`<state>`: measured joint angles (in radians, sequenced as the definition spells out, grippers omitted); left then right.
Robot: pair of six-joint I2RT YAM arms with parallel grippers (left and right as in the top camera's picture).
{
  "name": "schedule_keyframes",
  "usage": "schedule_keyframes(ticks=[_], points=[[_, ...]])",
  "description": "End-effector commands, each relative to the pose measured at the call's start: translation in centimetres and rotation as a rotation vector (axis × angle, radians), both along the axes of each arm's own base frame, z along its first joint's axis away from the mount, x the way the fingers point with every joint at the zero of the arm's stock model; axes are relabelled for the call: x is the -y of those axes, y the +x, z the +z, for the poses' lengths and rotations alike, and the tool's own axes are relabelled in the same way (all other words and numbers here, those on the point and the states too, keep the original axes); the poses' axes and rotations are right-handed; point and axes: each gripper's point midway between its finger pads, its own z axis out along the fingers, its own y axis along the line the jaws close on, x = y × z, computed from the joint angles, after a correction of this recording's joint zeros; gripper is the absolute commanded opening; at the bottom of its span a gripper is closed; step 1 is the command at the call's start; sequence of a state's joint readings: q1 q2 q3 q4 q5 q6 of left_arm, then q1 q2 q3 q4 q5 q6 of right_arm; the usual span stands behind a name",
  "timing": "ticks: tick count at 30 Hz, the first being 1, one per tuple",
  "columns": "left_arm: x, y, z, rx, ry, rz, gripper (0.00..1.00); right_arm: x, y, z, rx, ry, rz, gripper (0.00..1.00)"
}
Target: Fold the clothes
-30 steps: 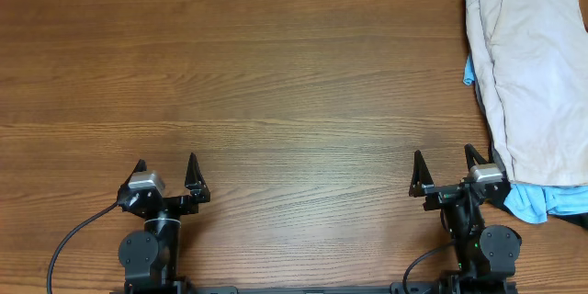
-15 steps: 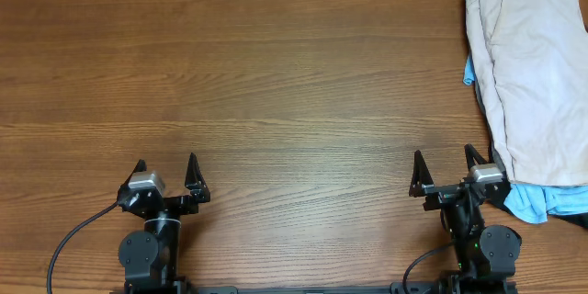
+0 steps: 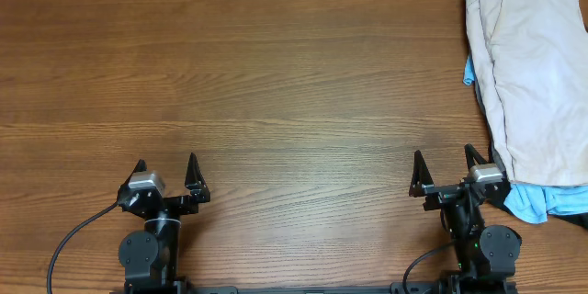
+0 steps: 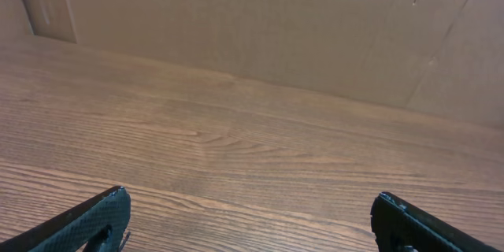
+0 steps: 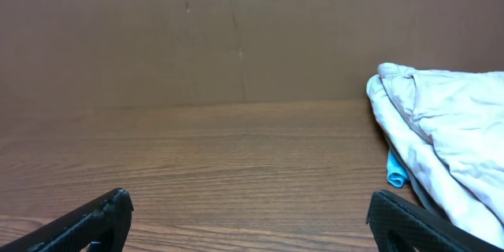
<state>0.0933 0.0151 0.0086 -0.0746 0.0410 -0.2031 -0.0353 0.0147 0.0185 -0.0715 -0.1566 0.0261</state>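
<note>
At the near edge of the table (image 3: pixel 276 101), the left claw (image 3: pixel 166 162) and the right claw (image 3: pixel 444 152) both stand released, fingers spread wide, grasping nothing. Just beside the right claw's outer finger, a blue cloth (image 3: pixel 537 204) pokes out from beneath a beige garment (image 3: pixel 531 73). The beige garment lies flat, ahead and right of the right claw and well apart from the left claw, its long axis running away from the claws toward the far edge. Beyond the table stands a brown cardboard wall (image 5: pixel 236 31).
</note>
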Motion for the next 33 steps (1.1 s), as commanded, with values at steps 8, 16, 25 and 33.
schedule_keyframes(ticks=[8, 16, 25, 33], points=[[-0.14, -0.04, 0.03, 0.005, 0.017, 0.004, 1.0, 0.26, 0.03, -0.22, 0.002, 0.004, -0.013, 1.0], [-0.15, -0.04, 0.02, 0.004, 0.016, 0.005, 1.0, 0.28, 0.03, -0.19, 0.003, 0.004, -0.014, 1.0], [-0.67, -0.08, -0.04, -0.004, 0.103, 0.028, 1.0, 0.27, 0.03, -0.2, 0.002, 0.004, -0.013, 1.0], [-0.73, -0.08, -0.03, -0.006, 0.126, 0.03, 1.0, 0.27, 0.03, -0.18, 0.003, 0.004, -0.013, 1.0]])
